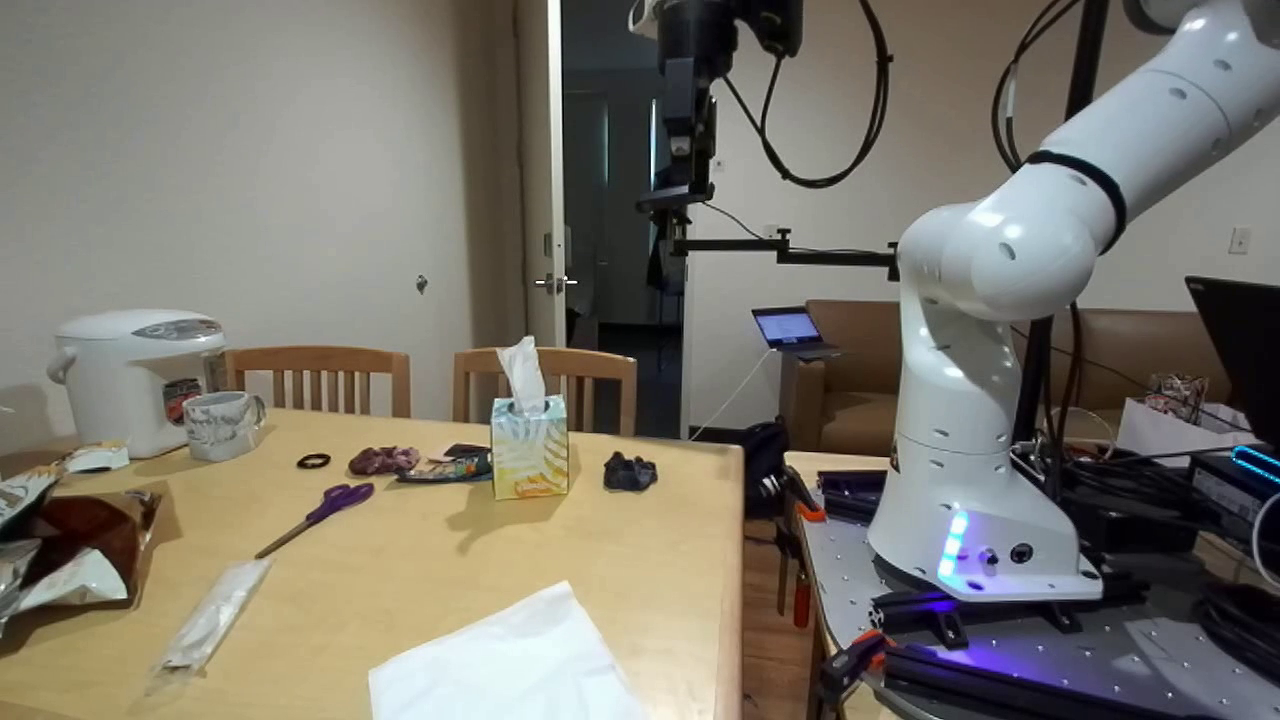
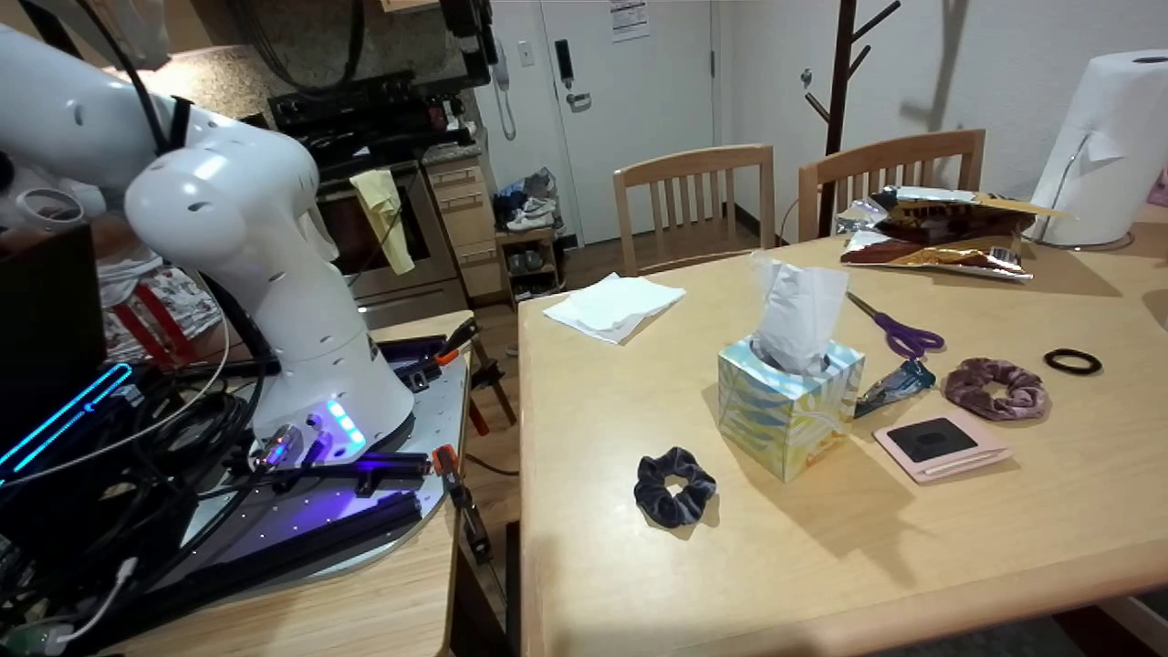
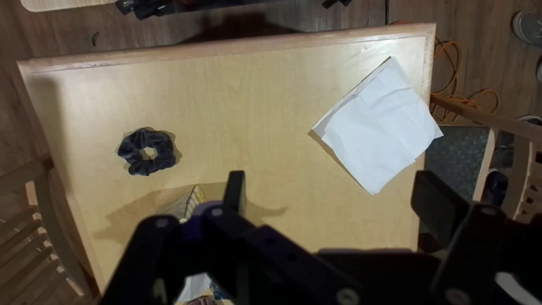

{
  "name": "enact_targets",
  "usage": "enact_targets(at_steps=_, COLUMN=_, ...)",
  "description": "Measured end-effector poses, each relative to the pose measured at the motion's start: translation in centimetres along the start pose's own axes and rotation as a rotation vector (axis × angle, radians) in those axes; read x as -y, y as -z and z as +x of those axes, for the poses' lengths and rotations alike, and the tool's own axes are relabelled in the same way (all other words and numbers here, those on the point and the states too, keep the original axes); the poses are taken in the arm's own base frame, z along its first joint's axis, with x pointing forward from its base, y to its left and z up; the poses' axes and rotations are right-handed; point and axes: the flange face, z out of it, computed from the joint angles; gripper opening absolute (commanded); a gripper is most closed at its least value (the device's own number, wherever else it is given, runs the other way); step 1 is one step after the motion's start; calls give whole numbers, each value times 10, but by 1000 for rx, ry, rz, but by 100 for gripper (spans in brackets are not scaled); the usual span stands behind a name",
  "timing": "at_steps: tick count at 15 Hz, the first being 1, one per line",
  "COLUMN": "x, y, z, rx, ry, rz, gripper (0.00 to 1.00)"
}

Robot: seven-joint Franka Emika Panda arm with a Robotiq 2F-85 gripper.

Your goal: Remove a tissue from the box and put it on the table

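Wrist view: the gripper (image 3: 334,199) stood spread wide and held nothing. The tissue (image 3: 381,131) lay on the table (image 3: 254,106) at the upper right of the frame, one corner past the table's edge; a dark scrunchie (image 3: 132,151) lay at left.

In an exterior view, the box (image 1: 530,465) stood upright just below and left of centre, a white sheet (image 1: 524,375) rising from its top.

In an exterior view, the tissue (image 2: 620,306) lay at upper centre, a pink wallet (image 2: 943,445) at lower right.
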Motion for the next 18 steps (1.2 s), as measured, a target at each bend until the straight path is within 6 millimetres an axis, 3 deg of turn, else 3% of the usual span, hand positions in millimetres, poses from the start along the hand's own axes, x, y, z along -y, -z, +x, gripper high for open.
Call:
enact_targets(at_steps=14, x=-35, y=2, z=121, rx=69, ry=35, rz=27, gripper=100)
enact_targets(at_steps=18, x=-50, y=13, z=160, rx=62, ry=8, rz=29, gripper=100)
